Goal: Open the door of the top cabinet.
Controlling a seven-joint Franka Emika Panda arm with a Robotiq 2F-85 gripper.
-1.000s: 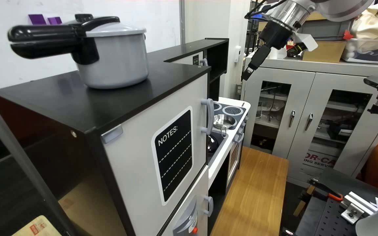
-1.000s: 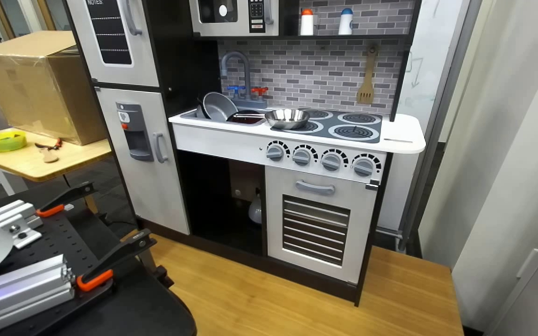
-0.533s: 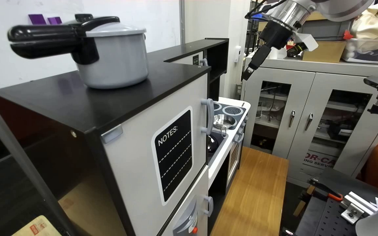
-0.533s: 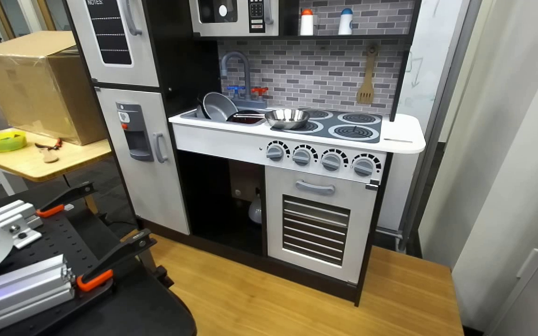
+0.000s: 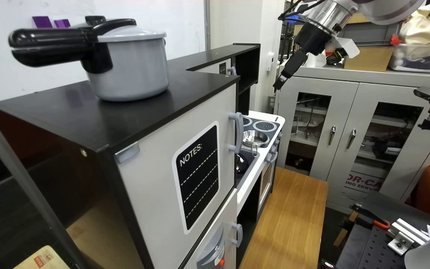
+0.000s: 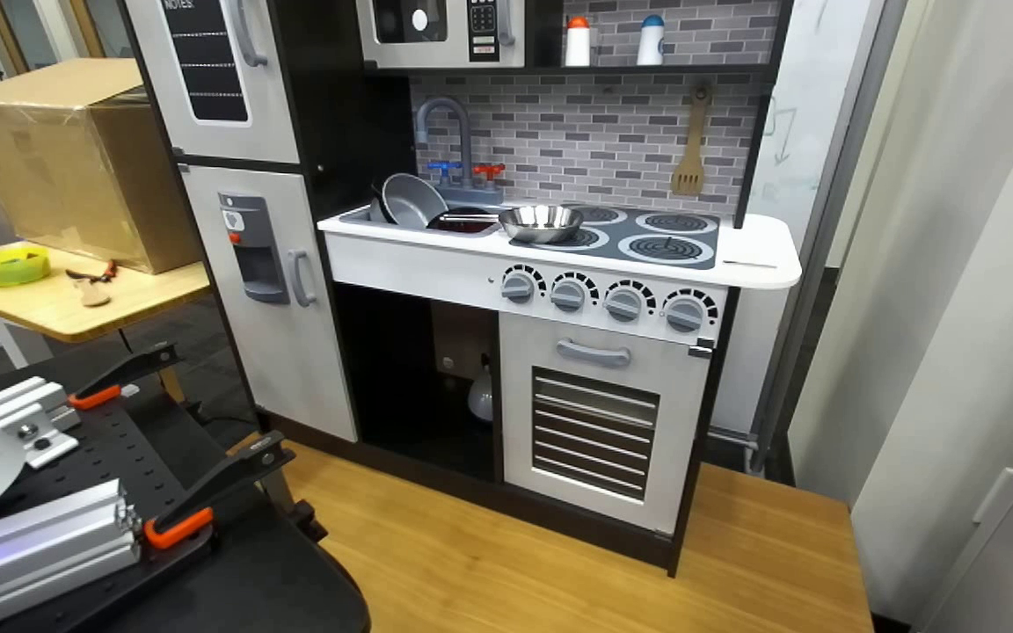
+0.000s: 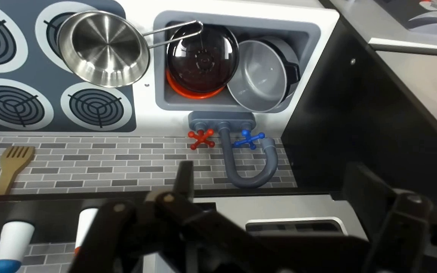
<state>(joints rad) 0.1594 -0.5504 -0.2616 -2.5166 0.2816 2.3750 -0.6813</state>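
Observation:
The top cabinet (image 6: 546,35) is the small black box at the upper back of the toy kitchen. Its greyish door (image 6: 401,55) has a dark window, a keypad and an upright grey handle (image 6: 505,22), and looks shut. The door also shows in an exterior view (image 5: 212,68), partly hidden by the taller unit, and in the wrist view (image 7: 228,206) beyond my fingers. My gripper (image 5: 279,84) hangs in the air in front of the kitchen, apart from the door. In the wrist view my gripper (image 7: 273,172) is open and empty, its fingers wide apart. The handle is hidden there.
The taller white-fronted unit (image 5: 151,179) stands beside the cabinet with a grey pot (image 5: 133,67) on top. Below are the faucet (image 7: 228,159), the steel pan (image 7: 104,49) and the sink (image 7: 159,76). Two shakers (image 6: 650,44) stand on the shelf. A grey cabinet (image 5: 343,89) stands behind the arm.
My gripper has shifted very slightly, a little up and to the left in an exterior view, and its wrist has turned a little. The kitchen and the door have not moved.

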